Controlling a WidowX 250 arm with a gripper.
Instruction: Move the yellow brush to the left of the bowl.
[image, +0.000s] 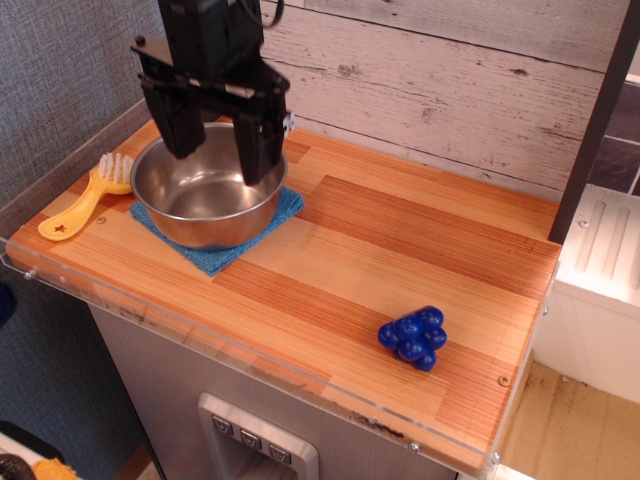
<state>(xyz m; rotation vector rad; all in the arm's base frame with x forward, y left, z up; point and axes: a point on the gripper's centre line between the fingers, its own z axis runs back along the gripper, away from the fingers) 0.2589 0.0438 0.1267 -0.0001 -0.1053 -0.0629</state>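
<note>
Blue ball cluster far right, alone

A: lighting here is pretty even and bright, kinda soft indoor light from above. The wooden table looks warm with no blown-out spots.

B: yeah, the only real glare is inside the bowl, pale reflections on the steel wall and rim. Shadows are soft too; the blue ball cluster just has a faint dark patch under it.

A: focus is decent across the middle. The gripper is dark, so detail gets lost there, and its edges look slightly smeared.

B: corners go dimmer, bottom left especially.
</note>
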